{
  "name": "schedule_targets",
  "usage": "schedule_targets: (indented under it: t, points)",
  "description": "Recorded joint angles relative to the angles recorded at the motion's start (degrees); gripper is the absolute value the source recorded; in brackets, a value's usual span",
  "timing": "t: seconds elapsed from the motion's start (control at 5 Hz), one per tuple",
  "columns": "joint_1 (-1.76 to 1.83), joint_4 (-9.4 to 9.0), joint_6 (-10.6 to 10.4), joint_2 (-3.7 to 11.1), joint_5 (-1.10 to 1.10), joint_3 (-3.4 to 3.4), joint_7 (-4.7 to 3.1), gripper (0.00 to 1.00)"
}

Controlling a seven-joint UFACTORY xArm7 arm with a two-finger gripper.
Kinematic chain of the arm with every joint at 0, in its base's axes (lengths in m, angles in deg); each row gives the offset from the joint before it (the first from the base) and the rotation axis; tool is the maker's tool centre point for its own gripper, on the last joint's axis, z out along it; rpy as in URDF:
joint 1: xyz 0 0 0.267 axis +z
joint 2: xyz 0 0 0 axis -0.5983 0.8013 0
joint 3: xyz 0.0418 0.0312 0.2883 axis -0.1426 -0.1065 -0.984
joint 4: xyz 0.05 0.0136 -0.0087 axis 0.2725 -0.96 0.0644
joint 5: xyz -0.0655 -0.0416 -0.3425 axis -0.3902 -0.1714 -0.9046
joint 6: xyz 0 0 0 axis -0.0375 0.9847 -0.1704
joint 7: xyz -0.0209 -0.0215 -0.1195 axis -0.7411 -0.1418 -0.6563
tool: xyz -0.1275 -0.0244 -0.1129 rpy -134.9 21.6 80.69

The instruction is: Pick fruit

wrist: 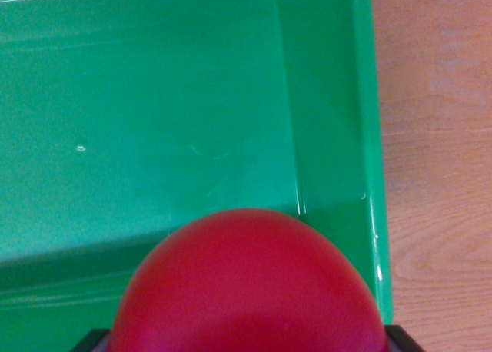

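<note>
Red round fruit (247, 287) fills bottom centre of wrist view, v. close to camera, above a green plastic bin (154, 121). Dark gripper (247, 344) corners flank it w/ fruit between; it's clamped. Wooden table (442, 167) at wrist view's right.

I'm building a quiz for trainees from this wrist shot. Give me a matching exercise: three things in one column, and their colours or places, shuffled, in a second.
Things:
1. fruit
2. bin
3. tabletop

Descriptions:
A. pale wood, along the wrist view's right
B. red and round, at the bottom centre, close to the camera
C. green plastic, filling most of the view

Pairs: 1-B, 2-C, 3-A

The dark gripper corners show only at the bottom edge, and the fruit is held between them.
</note>
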Motion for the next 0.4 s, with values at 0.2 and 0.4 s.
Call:
schedule_targets:
  t: [0.2,0.4]
  points:
    - [0.0,0.0,0.0,0.0,0.0,0.0,0.0,1.0]
    - [0.02,1.21,1.92,-0.72,0.0,-0.06,-0.13,1.0]
